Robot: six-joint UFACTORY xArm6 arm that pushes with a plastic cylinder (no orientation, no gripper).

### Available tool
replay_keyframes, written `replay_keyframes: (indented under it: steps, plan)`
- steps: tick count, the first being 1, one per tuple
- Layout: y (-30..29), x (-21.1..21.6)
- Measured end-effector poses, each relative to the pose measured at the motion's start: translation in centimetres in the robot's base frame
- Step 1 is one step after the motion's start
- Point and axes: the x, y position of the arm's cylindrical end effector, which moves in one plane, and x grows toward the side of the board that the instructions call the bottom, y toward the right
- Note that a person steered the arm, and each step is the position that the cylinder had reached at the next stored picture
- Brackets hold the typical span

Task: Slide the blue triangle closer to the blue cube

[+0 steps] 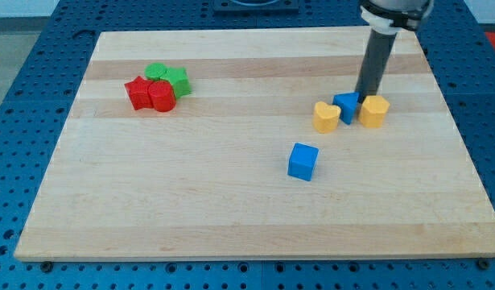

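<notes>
Tip (364, 97): bare rod, holding nothing, at the upper-right edge of the blue triangle (346, 106), right of frame centre, between two yellow blocks. Blue cube (303, 161): lower centre, apart. Step judged: contact made; next push goes down-left toward the cube.

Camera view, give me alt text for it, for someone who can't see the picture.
My tip rests at the top-right edge of the blue triangle, which sits between two yellow blocks at the wooden board's right. The blue cube lies apart, lower left of them; red blocks and green blocks cluster at upper left.
</notes>
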Motion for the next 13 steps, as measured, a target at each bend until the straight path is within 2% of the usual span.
replay_keyframes:
  steps: [2, 3, 4, 5, 10, 11, 13]
  plan:
    - [-1.5, 0.3]
    - [-2.0, -2.8]
    - [-5.2, -2.0]
    - [-5.1, 0.2]
    - [3.2, 11.7]
    - [2.0, 13.2]
    - [0.3, 13.0]
